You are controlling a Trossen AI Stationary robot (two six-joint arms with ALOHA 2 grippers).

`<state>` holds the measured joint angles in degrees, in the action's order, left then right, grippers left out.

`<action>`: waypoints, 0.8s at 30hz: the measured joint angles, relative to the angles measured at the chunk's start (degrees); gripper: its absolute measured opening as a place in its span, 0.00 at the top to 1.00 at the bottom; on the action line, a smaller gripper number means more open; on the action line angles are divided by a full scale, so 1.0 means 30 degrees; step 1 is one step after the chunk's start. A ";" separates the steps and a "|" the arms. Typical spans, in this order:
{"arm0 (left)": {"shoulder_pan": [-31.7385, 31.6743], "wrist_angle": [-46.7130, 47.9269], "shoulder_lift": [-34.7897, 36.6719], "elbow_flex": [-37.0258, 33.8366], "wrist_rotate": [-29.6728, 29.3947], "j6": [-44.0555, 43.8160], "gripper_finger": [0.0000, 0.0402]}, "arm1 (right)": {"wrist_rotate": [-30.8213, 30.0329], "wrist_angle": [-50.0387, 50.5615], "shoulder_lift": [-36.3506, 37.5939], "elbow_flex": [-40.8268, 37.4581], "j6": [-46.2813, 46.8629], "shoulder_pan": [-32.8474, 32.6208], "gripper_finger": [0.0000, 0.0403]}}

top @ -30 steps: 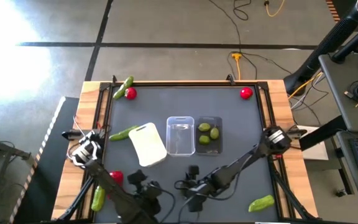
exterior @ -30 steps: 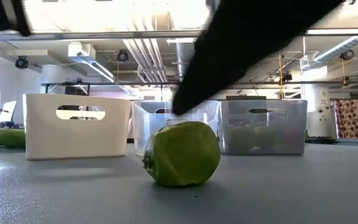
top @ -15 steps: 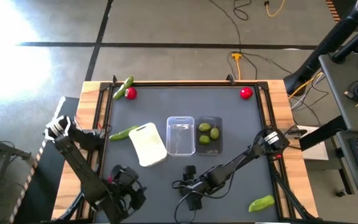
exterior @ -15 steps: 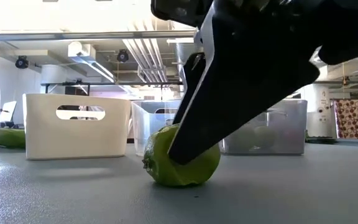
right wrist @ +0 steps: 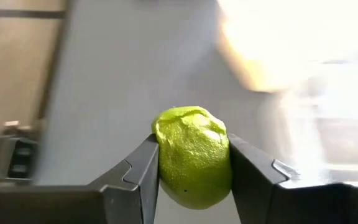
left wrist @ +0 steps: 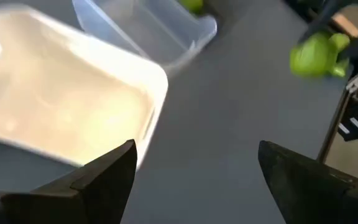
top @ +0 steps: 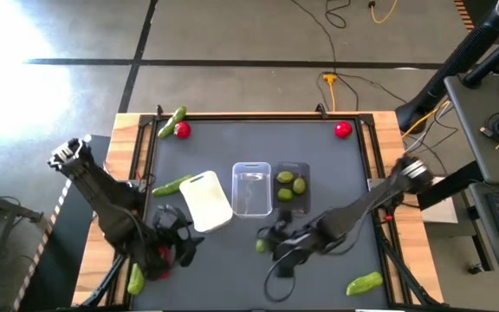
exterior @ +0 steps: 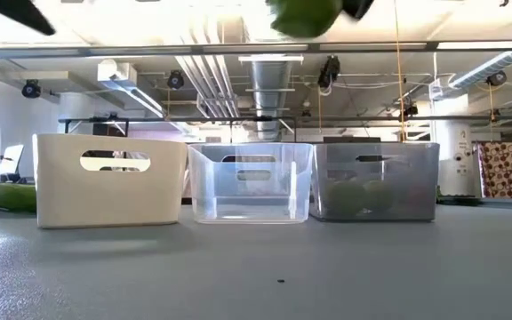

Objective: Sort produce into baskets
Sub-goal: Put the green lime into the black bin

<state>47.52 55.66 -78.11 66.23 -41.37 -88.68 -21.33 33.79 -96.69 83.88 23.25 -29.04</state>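
My right gripper (top: pixel 267 246) is shut on a yellow-green lime (right wrist: pixel 193 155), which shows high above the table in the low view as the lime (exterior: pixel 305 13). Three baskets stand in a row mid-table: white (top: pixel 206 201), clear (top: pixel 251 189) and dark grey (top: pixel 291 201); the grey one has three limes (top: pixel 291 183) lying in it. My left gripper (left wrist: pixel 197 162) hovers open near the white basket (left wrist: pixel 61 118), touching nothing. A tomato (top: pixel 161 256) lies under the left arm. My right gripper pinches the lime by its two opposite sides (right wrist: pixel 161 155) between its two fingers (right wrist: pixel 138 177). The fingers slant down from the table's right side. The lime is lifted clear of the table.
Tomatoes (top: pixel 182 130) (top: pixel 343 130) lie in the far corners. Cucumbers lie at the far left (top: pixel 171 120), beside the white basket (top: pixel 173 184), at the near left edge (top: pixel 135 277) and at the near right (top: pixel 364 282). Bare table shows in front of the baskets.
My right gripper has shut on the lime near the table's front and lifted it clear, high above the table. My left gripper has risen and drawn back from the near edge toward the white basket, rolling as it went, and has stayed open.
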 joint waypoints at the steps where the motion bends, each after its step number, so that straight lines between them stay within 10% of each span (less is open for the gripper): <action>1: -0.0410 0.0007 0.0212 0.0046 -0.0053 0.0696 0.21 | -0.0759 0.1068 0.0699 -0.0130 0.0330 0.0094 0.63; 7: -0.4038 -0.0012 0.1404 0.0113 0.0735 0.5727 0.21 | -0.1905 0.4674 0.3967 -0.2430 0.3207 0.1124 0.63; 24: -1.4198 -0.0074 0.3805 -0.0098 0.4644 1.5233 0.21 | 0.1368 -0.0010 0.6049 -1.0600 0.2453 0.6246 0.63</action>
<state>4.93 55.44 -66.70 65.93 -27.44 -42.98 -17.22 33.76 -78.54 52.07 30.61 -10.30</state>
